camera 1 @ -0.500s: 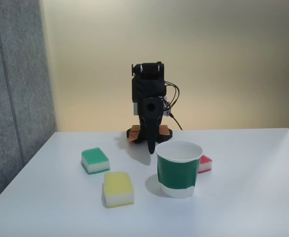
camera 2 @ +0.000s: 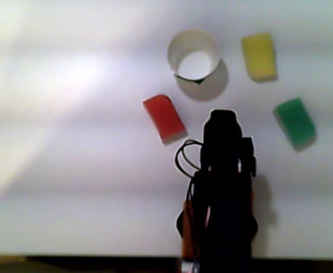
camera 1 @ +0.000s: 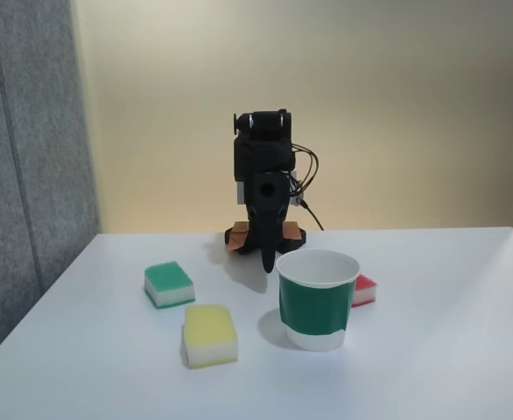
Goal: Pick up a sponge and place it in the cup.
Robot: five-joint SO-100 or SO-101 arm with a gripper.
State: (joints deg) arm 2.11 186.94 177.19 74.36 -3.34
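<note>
Fixed view: cup (camera 1: 317,300) upright on white desk (camera 1: 449,350), near centre; red sponge (camera 1: 363,290) flat just right of and behind cup, partly hidden; green sponge (camera 1: 169,284) and yellow sponge (camera 1: 209,335) to the left; end effector (camera 1: 266,261) folded down at far side, tip pointing at desk behind cup, open or clenched cannot tell. Other view from above: cup (camera 2: 194,56) at far centre, red sponge (camera 2: 163,117) nearer and left of it, apart from cup; yellow sponge (camera 2: 259,56) and green sponge (camera 2: 295,120) right; dark arm (camera 2: 223,187) at near edge.
</note>
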